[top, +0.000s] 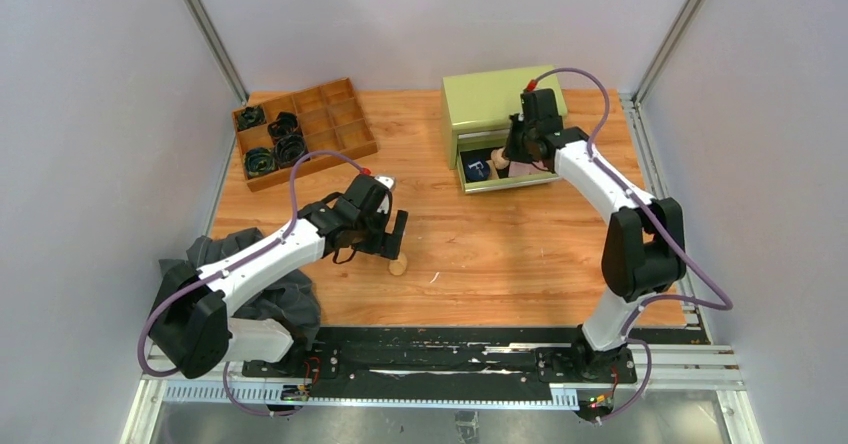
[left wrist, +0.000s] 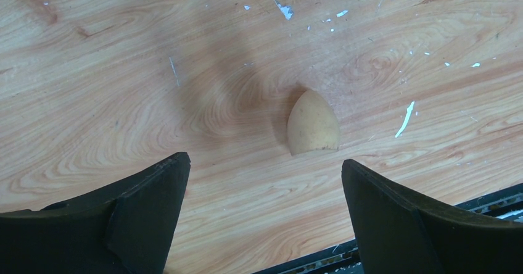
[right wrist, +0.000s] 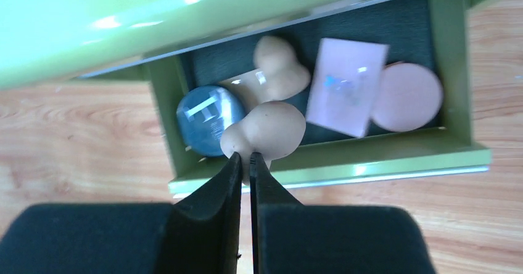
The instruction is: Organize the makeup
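Left claw (left wrist: 265, 163) gapes wide above the bench (left wrist: 123, 70), holding nothing. An egg sponge (left wrist: 313, 124) lies just ahead between its fingers, untouched. Right claw (right wrist: 245, 160) is almost closed, pinching a gourd sponge (right wrist: 266, 129) over the open drawer (right wrist: 382, 157). Beyond its tips lie a compact (right wrist: 206, 120) to the left, and a second sponge (right wrist: 280, 70), pad (right wrist: 348, 86) and puff (right wrist: 407, 96) to the right.

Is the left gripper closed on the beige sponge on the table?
No, the left gripper stands wide open, and the beige sponge lies untouched on the table ahead of it.
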Controlling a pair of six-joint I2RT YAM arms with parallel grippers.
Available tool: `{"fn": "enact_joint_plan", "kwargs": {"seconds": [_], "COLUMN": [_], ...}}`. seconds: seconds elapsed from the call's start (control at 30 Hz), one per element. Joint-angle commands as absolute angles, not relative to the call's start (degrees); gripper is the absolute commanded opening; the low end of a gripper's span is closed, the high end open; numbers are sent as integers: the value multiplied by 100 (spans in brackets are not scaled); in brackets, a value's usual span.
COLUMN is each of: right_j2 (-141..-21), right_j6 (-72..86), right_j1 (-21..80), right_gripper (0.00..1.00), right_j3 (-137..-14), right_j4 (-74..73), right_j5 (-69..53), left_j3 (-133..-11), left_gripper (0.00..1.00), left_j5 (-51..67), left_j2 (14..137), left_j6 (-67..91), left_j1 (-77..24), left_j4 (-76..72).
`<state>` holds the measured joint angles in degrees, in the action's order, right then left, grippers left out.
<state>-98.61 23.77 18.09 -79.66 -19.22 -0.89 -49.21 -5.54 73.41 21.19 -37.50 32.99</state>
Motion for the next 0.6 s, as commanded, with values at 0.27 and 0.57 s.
{"fn": "enact_joint_plan", "kwargs": {"seconds": [0.27, 0.57], "right_j2": [-10004, -8249], "right_j6": [2369, 2263], "right_j1": [1486, 1468], "right_gripper": [59, 58], "right_j3": [-8079, -6647], "right_j4": [-2161, -2166], "right_j5": [462, 832], "left_j3": [-4986, -4966], "left_gripper": [97, 95], "left_j5": [-383, -292], "left_j2": [7152, 7394], "left_j6": [2060, 2016], "left_j1": [-3779, -3913], "left_j4": [2956, 2881]}}
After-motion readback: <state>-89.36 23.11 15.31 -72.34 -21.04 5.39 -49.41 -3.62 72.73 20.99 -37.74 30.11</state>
